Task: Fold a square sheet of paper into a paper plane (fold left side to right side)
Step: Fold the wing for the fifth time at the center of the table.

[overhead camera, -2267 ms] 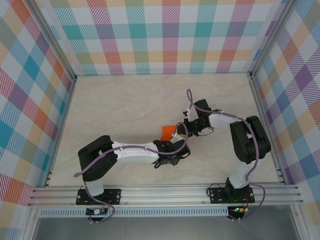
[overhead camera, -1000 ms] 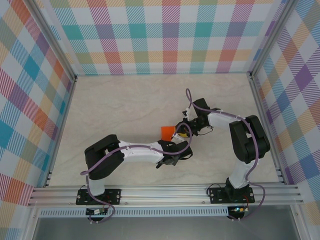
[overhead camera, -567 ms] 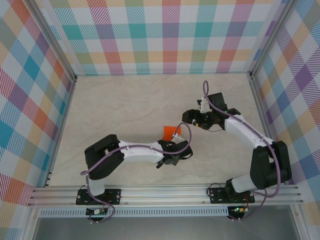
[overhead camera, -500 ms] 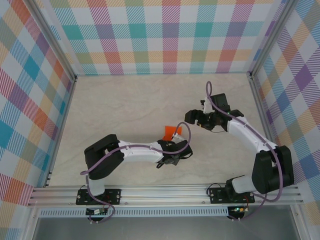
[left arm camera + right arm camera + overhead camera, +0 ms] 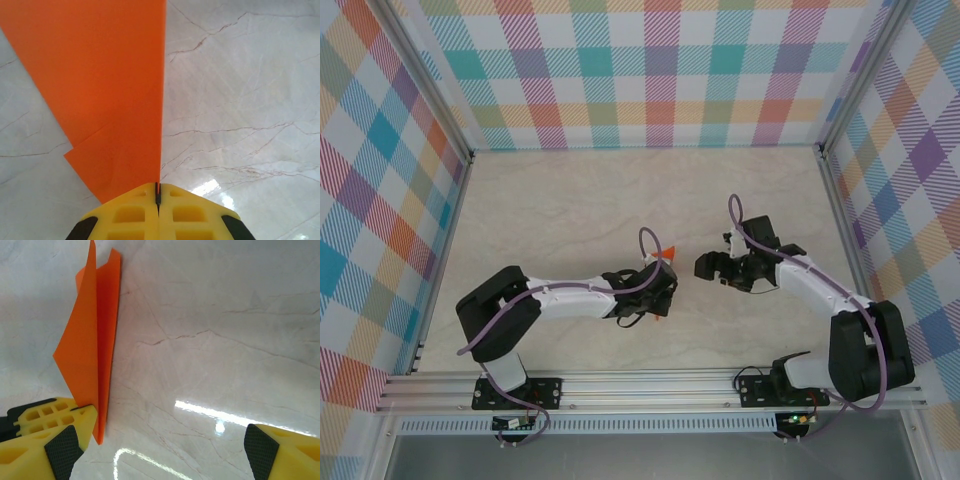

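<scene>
The orange paper (image 5: 110, 90) is folded into a narrow pointed dart and stands on edge above the marble table (image 5: 570, 210). My left gripper (image 5: 158, 192) is shut on its lower end along the crease; from above that gripper (image 5: 660, 273) sits mid-table with a sliver of the paper (image 5: 667, 257) showing at its tip. In the right wrist view the paper (image 5: 85, 355) rises at the left, two layers visible, with the left gripper's yellow fingertips (image 5: 45, 417) pinching its base. My right gripper (image 5: 160, 447) is open with nothing between its fingers, just right of the paper (image 5: 705, 267).
Plaid walls and aluminium rails (image 5: 650, 385) enclose the table. Bare marble surrounds both grippers, with wide free room toward the back and left.
The right gripper let go of the paper, swung back to the right, and rose a little beside it, open. The left gripper turned almost in place, raising the paper onto its edge.
</scene>
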Controlling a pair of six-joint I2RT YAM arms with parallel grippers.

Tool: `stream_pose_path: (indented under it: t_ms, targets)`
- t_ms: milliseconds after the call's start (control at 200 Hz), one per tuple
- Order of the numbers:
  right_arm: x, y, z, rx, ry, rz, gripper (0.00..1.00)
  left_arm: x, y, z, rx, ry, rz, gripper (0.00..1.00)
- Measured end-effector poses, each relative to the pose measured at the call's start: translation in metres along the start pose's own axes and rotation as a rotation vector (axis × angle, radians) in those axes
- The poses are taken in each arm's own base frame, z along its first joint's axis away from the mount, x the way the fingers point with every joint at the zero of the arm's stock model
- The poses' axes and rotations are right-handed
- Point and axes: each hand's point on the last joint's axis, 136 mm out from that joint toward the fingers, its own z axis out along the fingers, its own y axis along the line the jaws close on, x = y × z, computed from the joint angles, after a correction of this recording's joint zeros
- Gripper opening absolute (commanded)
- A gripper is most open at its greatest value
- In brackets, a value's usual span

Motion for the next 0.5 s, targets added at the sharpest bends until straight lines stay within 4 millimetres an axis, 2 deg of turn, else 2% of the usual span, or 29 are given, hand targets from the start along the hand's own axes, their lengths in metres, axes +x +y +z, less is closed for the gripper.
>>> stream_pose_path:
  t_ms: [210, 500]
  targets:
    - [0.006, 0.016, 0.013, -0.118, 0.011, -0.014, 0.87, 0.002, 0.006, 0.004, 0.107, -0.010, -0.110, 0.00]
    - [0.009, 0.034, 0.042, -0.179, 0.037, -0.014, 0.74, 0.005, 0.016, 0.006, 0.226, -0.030, -0.256, 0.00]
